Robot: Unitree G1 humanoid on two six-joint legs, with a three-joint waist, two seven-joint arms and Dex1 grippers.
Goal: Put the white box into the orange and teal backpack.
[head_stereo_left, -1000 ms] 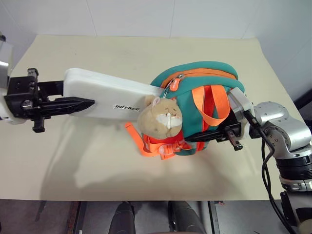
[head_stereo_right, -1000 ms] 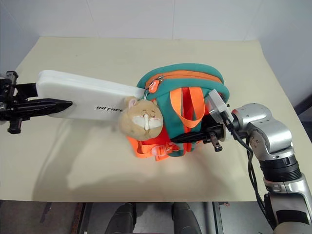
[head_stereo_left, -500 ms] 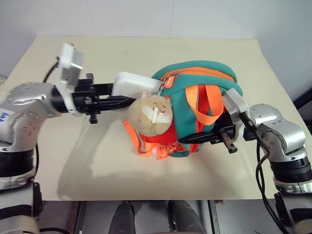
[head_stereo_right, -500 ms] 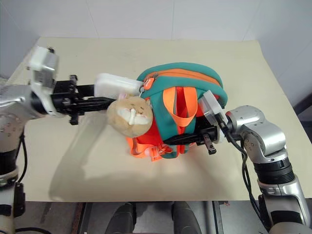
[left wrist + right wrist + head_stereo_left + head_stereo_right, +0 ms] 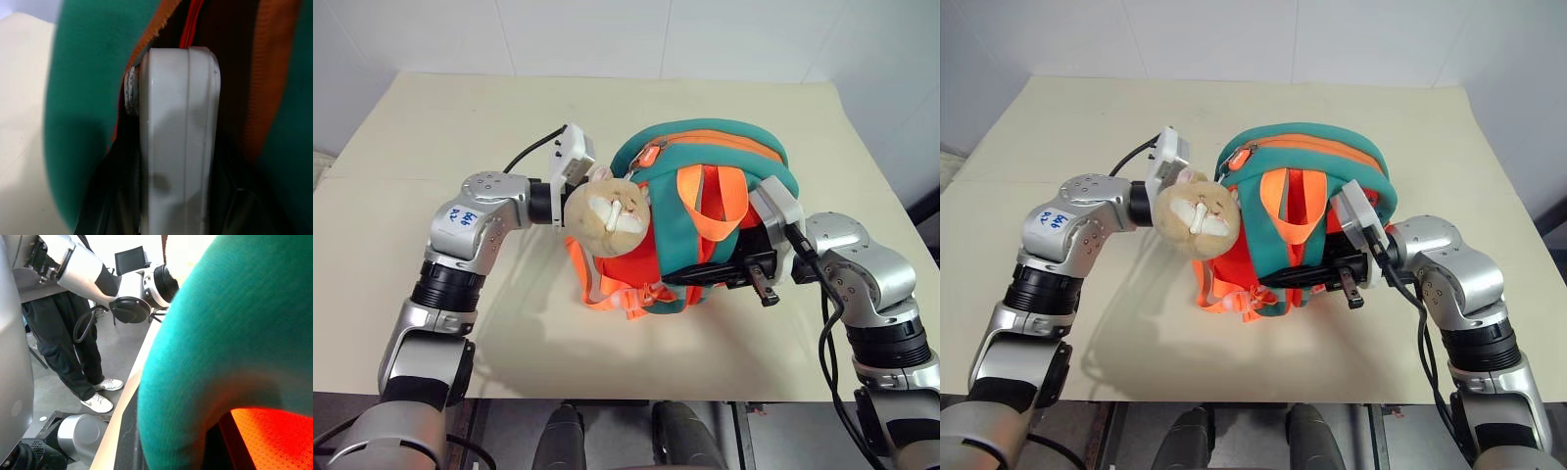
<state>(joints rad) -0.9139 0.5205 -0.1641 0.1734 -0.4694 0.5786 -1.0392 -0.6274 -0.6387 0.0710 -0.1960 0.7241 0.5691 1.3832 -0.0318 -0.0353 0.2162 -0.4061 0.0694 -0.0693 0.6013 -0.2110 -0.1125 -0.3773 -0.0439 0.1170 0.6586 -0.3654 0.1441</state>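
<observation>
Left wrist view shows the white box [image 5: 178, 142], smooth hard plastic with rounded corners and a seam along its edge, gripped by the left gripper's jaws and already pushed through the orange-trimmed opening of the orange and teal backpack [image 5: 724, 196], soft knit-like fabric propped upright on the beige table [image 5: 460, 108]. The insertion looks nearly finished; next the box probably needs a last push, then release. The right gripper [image 5: 766, 276], clamped narrow on the bag's side by the orange webbing straps, steadies it. A tan plush toy [image 5: 607, 215], fuzzy and round, hangs just beside the left wrist
</observation>
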